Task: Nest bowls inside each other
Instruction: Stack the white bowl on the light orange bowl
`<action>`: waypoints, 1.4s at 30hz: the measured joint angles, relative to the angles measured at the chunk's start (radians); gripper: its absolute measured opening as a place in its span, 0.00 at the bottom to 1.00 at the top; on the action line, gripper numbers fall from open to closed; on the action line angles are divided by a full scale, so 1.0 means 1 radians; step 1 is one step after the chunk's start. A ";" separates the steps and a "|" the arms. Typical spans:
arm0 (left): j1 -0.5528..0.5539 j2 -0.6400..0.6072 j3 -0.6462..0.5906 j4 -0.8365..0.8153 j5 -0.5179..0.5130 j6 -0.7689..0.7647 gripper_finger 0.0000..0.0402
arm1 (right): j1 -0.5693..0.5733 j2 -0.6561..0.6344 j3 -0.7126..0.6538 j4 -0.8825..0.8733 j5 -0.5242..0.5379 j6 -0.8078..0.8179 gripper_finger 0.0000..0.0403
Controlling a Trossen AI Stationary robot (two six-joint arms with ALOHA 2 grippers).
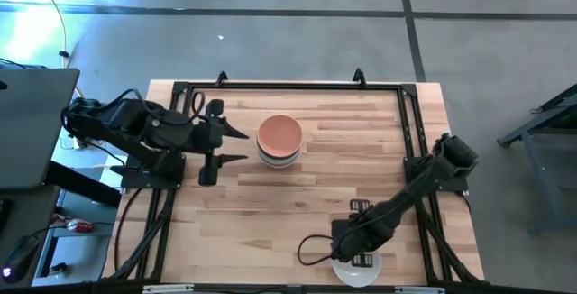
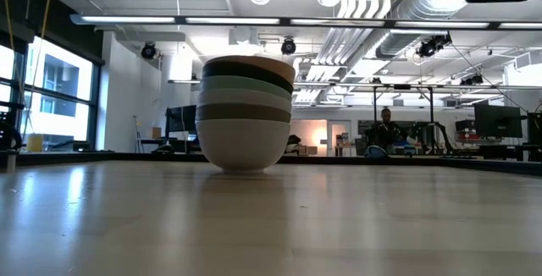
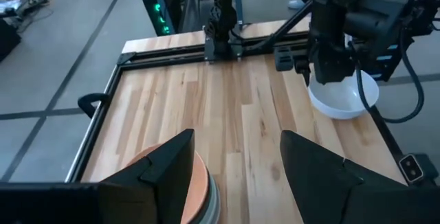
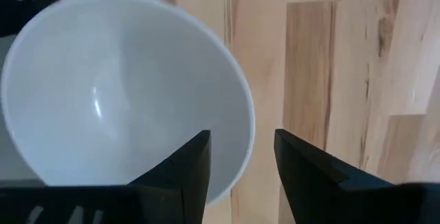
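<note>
A stack of several nested bowls [image 1: 279, 141] stands on the middle of the table, a peach-orange bowl [image 3: 196, 189] on top and a white bowl [image 2: 244, 145] lowest, resting on the wood. A single white bowl [image 1: 357, 269] sits upright at the table's near right edge. My right gripper [image 4: 240, 141] points down over it, open, one finger over the bowl's hollow and one outside the rim [image 4: 246, 124], apart from it. My left gripper [image 1: 242, 145] hovers open just left of the stack, raised above the table.
A black metal frame [image 1: 288, 87] runs around the table's far, left and right sides. Bare wood lies between the stack and the single white bowl. Beyond the table the low view shows a room with a person [image 2: 387, 132] far off.
</note>
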 joint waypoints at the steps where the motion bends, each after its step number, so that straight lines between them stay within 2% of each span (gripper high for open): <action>1: 0.000 -0.001 0.000 0.000 0.000 0.004 0.51 | -0.005 0.004 0.000 0.009 0.003 0.005 0.38; 16: 0.000 -0.001 0.000 -0.039 0.019 0.034 0.51 | -0.012 0.119 0.000 0.039 0.009 -0.023 0.37; 27: 0.000 -0.015 0.000 -0.038 0.023 0.034 0.51 | -0.024 0.167 0.000 0.032 0.040 -0.064 0.14; 31: 0.000 -0.021 0.000 -0.038 0.022 0.033 0.51 | -0.036 0.165 0.003 0.034 0.006 -0.093 0.03; 37: 0.000 -0.031 0.000 -0.038 0.011 0.031 0.51 | -0.064 0.141 0.002 0.045 -0.041 -0.108 0.01; 42: 0.000 -0.054 0.000 -0.050 0.003 0.031 0.51 | -0.094 0.107 0.002 0.055 -0.042 -0.079 0.00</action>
